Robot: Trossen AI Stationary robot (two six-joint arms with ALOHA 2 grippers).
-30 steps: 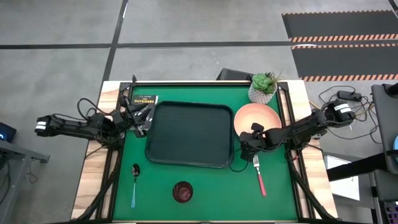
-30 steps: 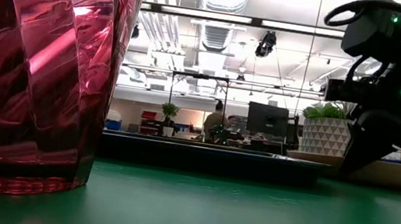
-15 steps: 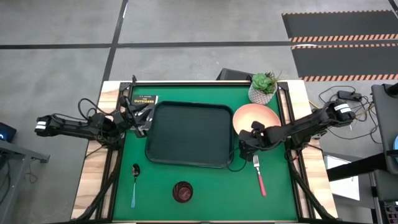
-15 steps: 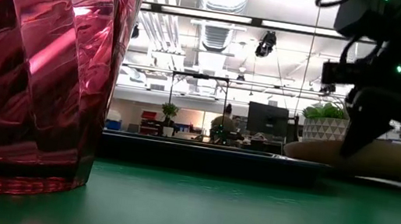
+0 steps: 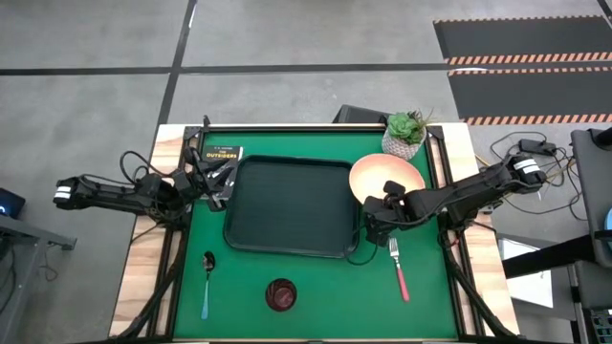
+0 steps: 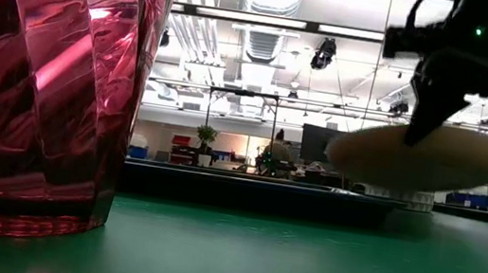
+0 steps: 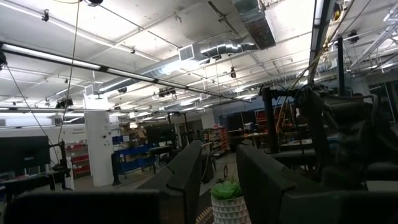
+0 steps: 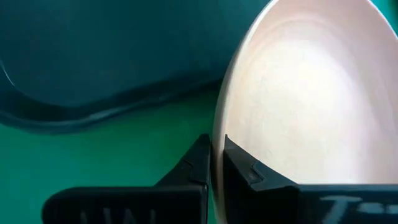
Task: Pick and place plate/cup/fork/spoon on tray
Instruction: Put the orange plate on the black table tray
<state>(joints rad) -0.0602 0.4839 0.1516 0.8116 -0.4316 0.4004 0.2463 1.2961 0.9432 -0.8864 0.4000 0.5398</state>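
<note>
The peach-orange plate (image 5: 387,178) hangs in the air just right of the black tray (image 5: 287,205); the low view shows it (image 6: 418,157) clear of the green table. My right gripper (image 5: 375,212) is shut on its rim. My left gripper (image 5: 216,180) waits open and empty at the tray's left edge, over a small black book (image 5: 222,159). The maroon cup (image 5: 281,294) stands near the front edge and fills the left of the low view (image 6: 41,79). The blue-handled spoon (image 5: 207,284) lies front left. The pink-handled fork (image 5: 400,268) lies in front of the right gripper. My right gripper pinches the plate's rim (image 8: 217,134) on its near-left side between its two fingers, one finger (image 8: 194,163) on the underside and one (image 8: 249,171) on the inner face. The fingers come slanting down from the table's near right. The plate is lifted clear of the table, almost level.
A white pot with a green plant (image 5: 405,135) stands at the far right, just behind the plate. The tray's raised rim (image 5: 356,229) lies beside the right gripper. Bare green table shows between tray and front edge.
My right gripper has risen, holding the plate. The plate, which lay on the table, has tipped up at the held edge and now hangs clear, with its left part over the tray's right rim.
</note>
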